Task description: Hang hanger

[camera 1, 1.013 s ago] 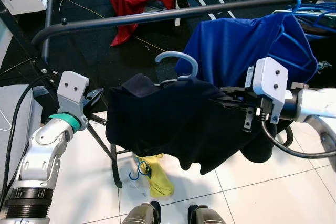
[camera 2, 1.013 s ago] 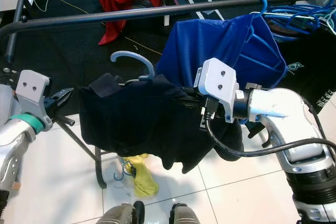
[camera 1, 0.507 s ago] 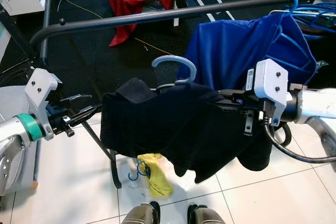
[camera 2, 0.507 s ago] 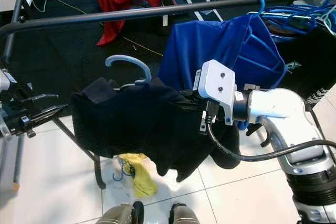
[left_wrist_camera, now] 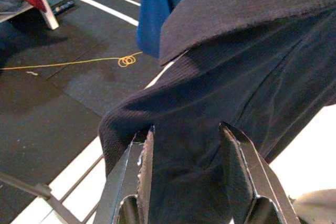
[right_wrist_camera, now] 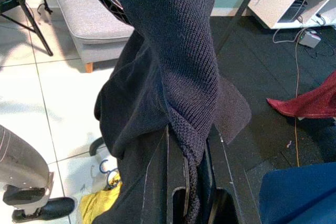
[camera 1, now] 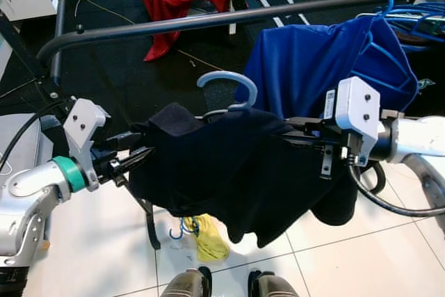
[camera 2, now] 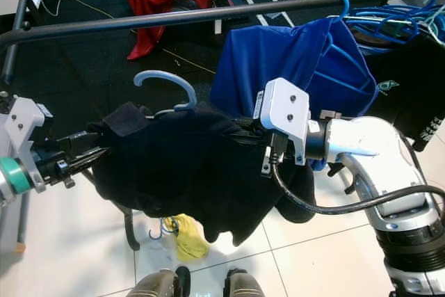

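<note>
At the near end of the garment, the left gripper (camera 1: pixel 135 160) has come back in from the robot's left: half a second ago its fingers stood clear of the cloth, now they are parted with the dark garment (camera 1: pixel 236 165) edge lying between them, not yet pinched. In the left wrist view both fingers (left_wrist_camera: pixel 142 169) flank a fold of the black knit.

Opposite it, at the garment's other end, the right gripper (camera 1: pixel 313 133) stays clamped on the cloth, which is bunched between its closed fingers in the right wrist view.

Between the two grippers and above them, the pale blue hanger (camera 1: pixel 227 90) pokes its hook up out of the garment, well short of the rail; it has drifted slightly toward the left gripper.

Beyond both, the black rail (camera 1: pixel 208 22) runs across, with a blue garment (camera 1: pixel 327 60) already hung past the right gripper.

Judgement: the left gripper is re-engaging for a two-handed carry; the lift to the rail is still to come.
</note>
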`<state>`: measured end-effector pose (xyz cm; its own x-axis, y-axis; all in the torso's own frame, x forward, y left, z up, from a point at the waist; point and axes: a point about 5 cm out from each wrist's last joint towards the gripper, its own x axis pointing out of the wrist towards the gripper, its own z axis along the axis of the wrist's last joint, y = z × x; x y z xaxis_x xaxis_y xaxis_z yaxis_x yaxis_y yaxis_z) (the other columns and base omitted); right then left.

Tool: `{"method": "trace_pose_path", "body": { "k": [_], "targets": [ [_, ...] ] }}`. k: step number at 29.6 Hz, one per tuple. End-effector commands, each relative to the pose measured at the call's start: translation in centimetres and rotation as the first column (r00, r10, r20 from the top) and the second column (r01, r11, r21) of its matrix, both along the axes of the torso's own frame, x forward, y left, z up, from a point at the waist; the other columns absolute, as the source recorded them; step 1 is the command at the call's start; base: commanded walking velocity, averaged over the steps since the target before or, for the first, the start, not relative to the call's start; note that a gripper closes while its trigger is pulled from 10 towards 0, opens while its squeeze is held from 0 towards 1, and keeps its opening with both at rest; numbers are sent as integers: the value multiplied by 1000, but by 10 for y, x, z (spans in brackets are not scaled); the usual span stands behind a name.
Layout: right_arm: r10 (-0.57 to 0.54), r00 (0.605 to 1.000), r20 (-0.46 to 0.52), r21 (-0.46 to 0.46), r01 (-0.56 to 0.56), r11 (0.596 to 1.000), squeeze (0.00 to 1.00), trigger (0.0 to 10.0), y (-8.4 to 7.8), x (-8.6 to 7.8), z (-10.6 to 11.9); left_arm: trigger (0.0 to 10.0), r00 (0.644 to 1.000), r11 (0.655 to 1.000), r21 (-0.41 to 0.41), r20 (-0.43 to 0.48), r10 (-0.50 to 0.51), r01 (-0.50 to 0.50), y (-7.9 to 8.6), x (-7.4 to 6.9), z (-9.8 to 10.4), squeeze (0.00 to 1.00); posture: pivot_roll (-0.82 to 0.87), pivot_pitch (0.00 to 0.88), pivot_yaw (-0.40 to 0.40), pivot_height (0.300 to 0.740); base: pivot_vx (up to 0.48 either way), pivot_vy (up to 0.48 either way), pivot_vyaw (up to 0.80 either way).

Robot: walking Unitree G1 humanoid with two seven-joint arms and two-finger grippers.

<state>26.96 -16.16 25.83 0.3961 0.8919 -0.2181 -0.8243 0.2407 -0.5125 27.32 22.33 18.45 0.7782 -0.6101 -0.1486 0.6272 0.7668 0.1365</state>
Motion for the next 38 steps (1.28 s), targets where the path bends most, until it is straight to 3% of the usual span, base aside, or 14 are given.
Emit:
{"method": "trace_pose_path", "body": {
  "k": [1,6,15,32,33,34,37,38],
  "targets": [
    [31,999,41,16,-32,999,0,10000,4,-3,10,10000,998,998,9,-9,56,-56,6,3,-6,0,-47,79,81,740,0,0,0],
    [21,999,47,13,-22,1000,0,10000,2,-3,11,10000,984,984,32,25,175,-175,21,9,-3,0,-45,78,84,740,0,0,0],
    [10,999,46,12,-11,1000,0,10000,0,-1,10,10000,971,970,50,42,237,-239,31,9,-1,0,-43,76,81,740,0,0,0],
    [12,998,55,12,-13,1000,0,10000,0,0,13,10000,994,994,-27,-40,102,-103,8,5,-12,0,-54,69,79,740,0,0,0],
    [13,998,56,12,-13,1000,0,10000,0,0,13,7608,993,994,-28,-38,108,-109,8,6,-13,0,-55,67,79,740,0,0,0],
    [13,998,56,11,-14,1000,0,10000,0,0,13,1529,992,992,-30,-32,120,-121,8,7,-13,0,-56,66,78,740,0,0,0],
    [13,998,56,11,-14,1000,0,10000,0,0,13,1529,992,992,-30,-32,120,-121,8,7,-13,0,-56,66,78,740,0,0,0],
    [13,998,57,10,-13,1000,0,10000,0,0,13,0,991,991,-34,-26,130,-131,9,9,-13,0,-55,64,79,740,0,0,0]
  ]
}}
